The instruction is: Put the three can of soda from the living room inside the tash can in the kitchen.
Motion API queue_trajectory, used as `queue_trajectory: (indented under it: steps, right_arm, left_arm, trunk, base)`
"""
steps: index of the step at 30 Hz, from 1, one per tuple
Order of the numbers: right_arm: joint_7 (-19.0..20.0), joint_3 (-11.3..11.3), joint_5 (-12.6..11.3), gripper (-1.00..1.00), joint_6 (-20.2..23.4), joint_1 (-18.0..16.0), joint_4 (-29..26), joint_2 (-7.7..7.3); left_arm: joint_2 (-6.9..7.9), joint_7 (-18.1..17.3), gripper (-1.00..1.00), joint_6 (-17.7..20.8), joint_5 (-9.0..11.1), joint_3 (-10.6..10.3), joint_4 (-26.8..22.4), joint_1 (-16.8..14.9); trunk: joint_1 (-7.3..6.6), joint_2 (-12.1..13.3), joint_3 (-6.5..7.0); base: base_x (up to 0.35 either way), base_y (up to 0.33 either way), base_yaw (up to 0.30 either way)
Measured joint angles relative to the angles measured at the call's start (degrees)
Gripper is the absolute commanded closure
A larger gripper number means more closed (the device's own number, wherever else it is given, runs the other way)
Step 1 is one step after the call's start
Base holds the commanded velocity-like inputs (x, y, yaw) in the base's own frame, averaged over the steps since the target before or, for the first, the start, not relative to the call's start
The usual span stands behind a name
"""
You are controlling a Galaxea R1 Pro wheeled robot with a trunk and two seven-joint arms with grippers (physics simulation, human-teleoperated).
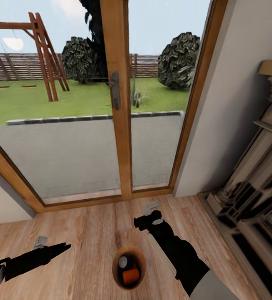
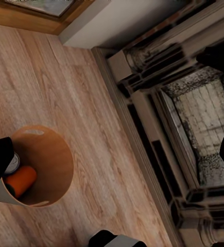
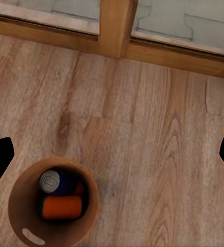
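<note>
Cans (image 3: 60, 198) sit dropped inside the bin (image 3: 24, 234) at 6 o'clock; both end effectors (image 1: 152, 208) spread wide, empty.

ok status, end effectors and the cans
Both end effectors, left and right, open, empty. Blue can and orange can in bin. Nothing in the way.

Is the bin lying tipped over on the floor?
No, the bin stands upright on the wood floor, mouth up, with cans inside.
</note>
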Motion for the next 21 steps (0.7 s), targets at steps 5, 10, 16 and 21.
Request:
queue_trajectory:
  steps: [5, 10, 16, 21]
  right_arm:
    - [0.0, 0.0, 0.0, -1.0, 0.0, 0.0, 0.0, 0.0]
    - [-0.01, 0.0, 0.0, -1.0, 0.0, 0.0, 0.04, 0.0]
    - [0.0, 0.0, 0.0, -1.0, 0.0, 0.0, 0.08, 0.0]
    - [-0.02, 0.03, 0.0, -1.0, 0.0, 0.0, 0.09, 0.0]
  left_arm:
    - [0.0, 0.0, -1.0, 0.0, 0.0, 0.0, 0.0, 0.0]
    - [0.0, 0.0, -1.0, 0.0, 0.0, 0.0, 0.0, 0.0]
    - [0.0, 0.0, -1.0, 0.0, 0.0, 0.0, 0.0, 0.0]
    - [0.0, 0.0, -1.0, 0.0, 0.0, 0.0, -0.01, 0.0]
  trunk:
    - [0.0, 0.0, 0.48]
    - [0.0, 0.0, 0.95]
    - [0.0, 0.0, 1.52]
    - [0.0, 0.0, 2.0]
  base:
    - [0.0, 0.0, 0.0]
    - [0.0, 0.0, 0.0]
    - [0.0, 0.0, 0.0]
    - [0.0, 0.0, 0.0]
